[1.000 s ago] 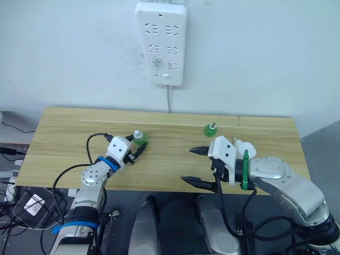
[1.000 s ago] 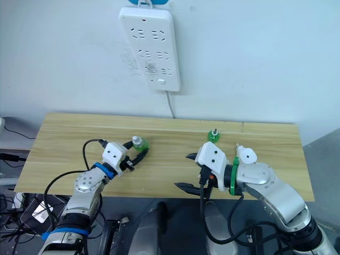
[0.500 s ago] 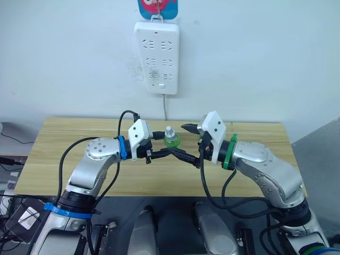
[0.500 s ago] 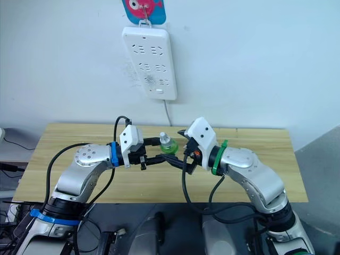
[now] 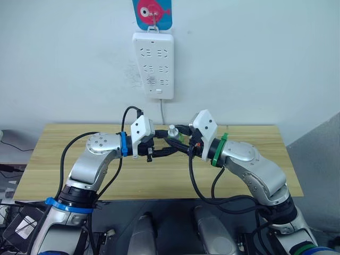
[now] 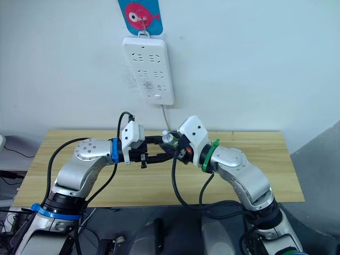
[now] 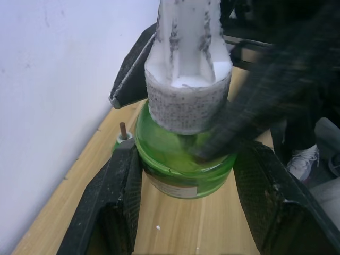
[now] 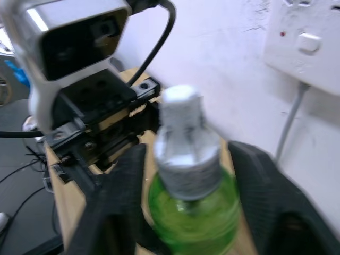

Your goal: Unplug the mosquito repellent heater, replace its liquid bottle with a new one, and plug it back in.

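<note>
— How is the left gripper [image 5: 170, 143] seen?
— It is seen raised above the wooden table [image 5: 58, 143], pinched on the green bottle [image 7: 183, 166]. The bottle's round body is clamped between its two black fingers [image 7: 119, 186], one on each side, and the bottle is held upright.

— And the right gripper [image 8: 186, 154]?
— It is brought in from the opposite side, so that the two grippers are met tip to tip. Its fingers [image 8: 119, 202] are spread, and the same bottle is framed between them. One finger is laid across the bottle's shoulder in the left wrist view. Whether the glass is pressed by its pads cannot be told.

— What is noted about the bottle itself?
— A white cap [image 8: 183, 133] is carried on its neck, standing clear above the left gripper's fingers. A pale label band is seen low on the green body, just past the left gripper's fingers.

— Is anything else found near the tools?
— A thin brown wick on a small white collar [image 7: 123, 138] is seen just beside one left finger, down on the table; the rest of it is hidden. Beyond both grippers, on the wall, a white power strip [image 5: 154, 64] is hung, with its cord dropped behind them to the table's far edge
</note>
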`<state>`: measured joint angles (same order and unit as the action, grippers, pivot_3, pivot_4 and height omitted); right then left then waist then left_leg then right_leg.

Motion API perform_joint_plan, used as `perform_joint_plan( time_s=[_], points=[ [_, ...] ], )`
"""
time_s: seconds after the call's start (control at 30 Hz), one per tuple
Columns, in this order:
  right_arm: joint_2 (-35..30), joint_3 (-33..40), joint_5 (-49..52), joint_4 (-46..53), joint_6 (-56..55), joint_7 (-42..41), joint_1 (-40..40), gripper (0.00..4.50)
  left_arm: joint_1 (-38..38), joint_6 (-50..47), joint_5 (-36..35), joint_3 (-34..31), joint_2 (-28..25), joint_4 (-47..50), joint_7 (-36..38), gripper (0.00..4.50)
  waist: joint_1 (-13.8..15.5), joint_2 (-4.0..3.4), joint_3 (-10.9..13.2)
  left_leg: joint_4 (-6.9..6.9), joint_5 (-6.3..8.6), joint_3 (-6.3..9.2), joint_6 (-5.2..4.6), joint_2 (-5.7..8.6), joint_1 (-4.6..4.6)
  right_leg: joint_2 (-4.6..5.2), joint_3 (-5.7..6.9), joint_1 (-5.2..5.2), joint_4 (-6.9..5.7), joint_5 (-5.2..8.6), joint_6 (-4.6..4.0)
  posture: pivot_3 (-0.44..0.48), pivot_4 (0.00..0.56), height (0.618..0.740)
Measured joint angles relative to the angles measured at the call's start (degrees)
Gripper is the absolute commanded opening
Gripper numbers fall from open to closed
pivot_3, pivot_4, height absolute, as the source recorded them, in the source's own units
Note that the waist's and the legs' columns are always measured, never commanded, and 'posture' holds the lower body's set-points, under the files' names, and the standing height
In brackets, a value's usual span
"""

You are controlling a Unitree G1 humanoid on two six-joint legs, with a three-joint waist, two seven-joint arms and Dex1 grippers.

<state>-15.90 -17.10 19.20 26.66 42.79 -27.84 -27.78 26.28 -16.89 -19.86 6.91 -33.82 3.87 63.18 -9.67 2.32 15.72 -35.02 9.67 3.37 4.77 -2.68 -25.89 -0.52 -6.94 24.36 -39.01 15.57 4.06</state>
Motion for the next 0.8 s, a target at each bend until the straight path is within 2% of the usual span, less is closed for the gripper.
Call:
perform_joint_plan(
  time_s=[0.03, 0.13, 0.2, 0.37, 0.77, 0.8],
  points=[
    [0.0, -0.1, -0.1, 0.0, -0.2, -0.2, 0.0, 1.09, 0.0, -0.2, 0.0, 0.0, 0.0, 0.0, 0.0, 2.19, 0.0, -0.01, 0.0, 0.00, 0.00, 0.02, 0.00, 0.00, 0.00, 0.00, 0.01, 0.00, -0.01, 0.00, -0.01, -0.208, 0.165, 0.733],
    [-0.2, 0.0, -0.2, -0.1, -0.8, -0.4, 0.2, 1.10, -0.1, -0.7, -0.5, -0.4, 0.4, 0.0, -0.2, 2.19, 0.0, -0.01, 0.0, -0.01, 0.00, 0.04, 0.00, 0.00, 0.00, 0.00, 0.02, -0.01, -0.03, -0.02, -0.03, -0.209, 0.164, 0.733],
    [-0.3, 0.0, -0.2, -0.2, -1.0, -0.6, 0.3, 1.10, -0.1, -1.0, -0.6, -0.4, 0.4, 0.0, 0.1, 2.90, 0.0, -0.03, -0.1, -0.03, 0.00, 0.05, 0.00, 0.00, 0.00, 0.00, 0.04, -0.02, -0.05, -0.02, -0.04, -0.211, 0.164, 0.733],
    [-0.5, -0.1, -0.1, -0.2, -1.5, -1.7, 0.4, 1.10, -0.3, -0.6, -0.7, -0.6, 0.7, -1.7, 0.4, 4.35, 0.0, -0.01, -0.6, -0.06, 0.00, 0.08, 0.00, 0.00, 0.02, 0.00, 0.06, -0.06, -0.07, -0.03, -0.05, -0.211, 0.163, 0.733],
    [-0.5, 0.1, 0.1, -0.3, -1.6, -3.3, 0.5, 1.10, -0.8, -4.4, -4.9, -1.3, 2.9, -1.8, -0.1, 4.40, -0.1, -0.03, -1.5, -0.36, -0.01, 0.16, -0.02, -0.01, 0.09, -0.06, 0.07, -0.24, -0.19, -0.04, -0.05, -0.213, 0.163, 0.733],
    [-0.5, 0.1, 0.1, -0.3, -1.6, -3.3, 0.5, 1.10, -0.8, -4.4, -4.9, -1.5, 3.2, -1.8, -0.1, 3.99, -0.1, -0.03, -1.5, -0.41, -0.01, 0.17, -0.02, -0.01, 0.09, -0.07, 0.08, -0.25, -0.24, -0.04, -0.05, -0.213, 0.163, 0.733]
  ],
)
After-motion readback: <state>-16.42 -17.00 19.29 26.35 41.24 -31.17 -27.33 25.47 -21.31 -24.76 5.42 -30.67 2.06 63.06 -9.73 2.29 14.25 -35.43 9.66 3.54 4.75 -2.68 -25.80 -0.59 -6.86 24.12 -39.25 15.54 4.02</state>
